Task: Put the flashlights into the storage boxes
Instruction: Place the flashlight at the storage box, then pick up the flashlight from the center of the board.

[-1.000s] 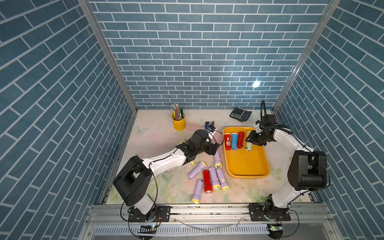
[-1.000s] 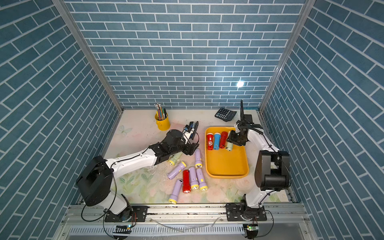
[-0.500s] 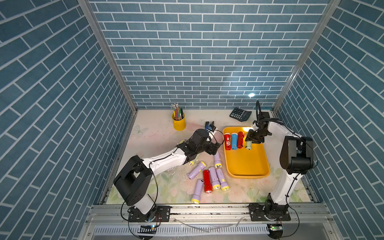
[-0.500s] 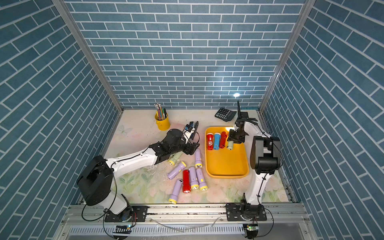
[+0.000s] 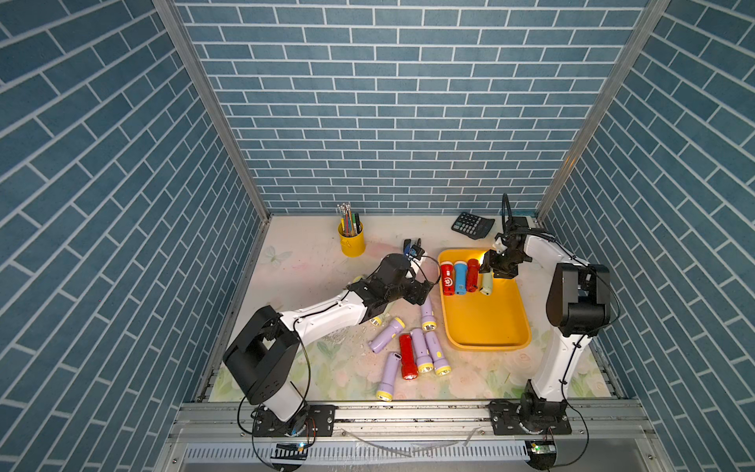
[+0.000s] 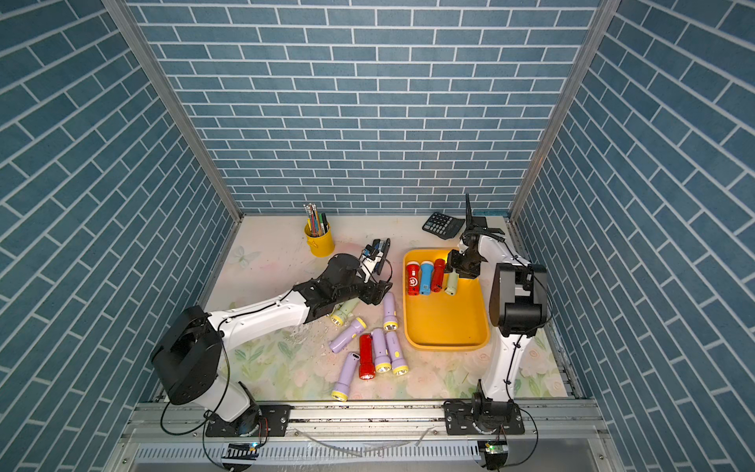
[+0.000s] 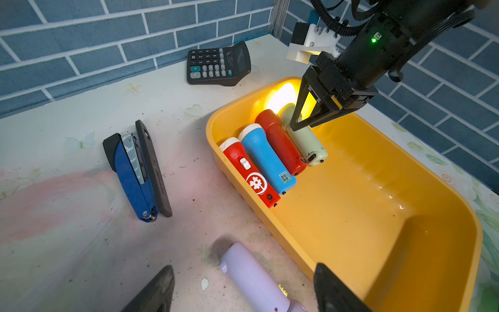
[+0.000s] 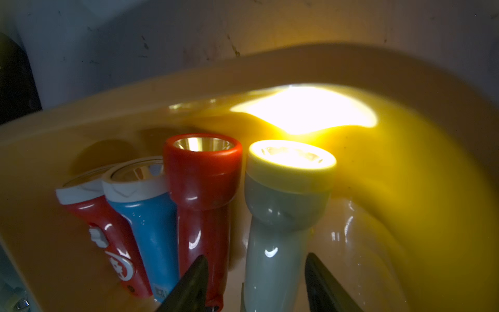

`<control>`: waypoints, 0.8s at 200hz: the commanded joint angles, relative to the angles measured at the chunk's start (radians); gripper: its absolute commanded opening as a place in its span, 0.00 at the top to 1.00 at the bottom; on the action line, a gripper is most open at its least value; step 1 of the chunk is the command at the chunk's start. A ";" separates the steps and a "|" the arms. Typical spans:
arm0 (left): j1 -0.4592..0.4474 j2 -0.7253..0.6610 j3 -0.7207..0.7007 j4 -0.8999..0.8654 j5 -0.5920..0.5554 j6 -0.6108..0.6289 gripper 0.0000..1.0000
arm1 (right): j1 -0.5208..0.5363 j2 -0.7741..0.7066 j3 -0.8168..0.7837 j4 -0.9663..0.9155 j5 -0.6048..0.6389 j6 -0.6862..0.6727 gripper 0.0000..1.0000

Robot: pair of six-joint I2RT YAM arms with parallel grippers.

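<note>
In the glossy rounded tray (image 5: 486, 327) lie cylindrical plastic flashlights (image 5: 460, 278).

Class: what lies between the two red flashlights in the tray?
The blue flashlight, between the emblem-marked red flashlight and the plain red flashlight, shown in the left wrist view.

Four flashlights (image 5: 460, 278), the pale-green one (image 5: 487, 282) lit, lie side by side at the far end of the orange-yellow tray (image 5: 486, 323).
</note>
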 commanded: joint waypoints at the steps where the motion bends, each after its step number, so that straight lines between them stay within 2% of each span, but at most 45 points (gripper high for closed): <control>1: 0.004 -0.015 -0.005 -0.019 -0.010 0.001 0.19 | 0.004 -0.053 0.031 -0.060 0.028 -0.042 0.41; 30: 0.004 -0.032 -0.001 -0.052 -0.014 -0.008 0.19 | 0.026 -0.166 -0.005 -0.091 0.053 -0.044 0.41; 65: 0.004 -0.076 0.003 -0.150 -0.011 -0.030 0.19 | 0.114 -0.329 -0.092 -0.135 0.109 -0.018 0.42; 116: 0.005 -0.189 -0.038 -0.388 -0.015 -0.103 0.20 | 0.363 -0.530 -0.262 -0.103 0.142 0.183 0.45; 160: 0.007 -0.314 -0.142 -0.520 -0.006 -0.220 0.23 | 0.614 -0.627 -0.376 -0.079 0.182 0.382 0.46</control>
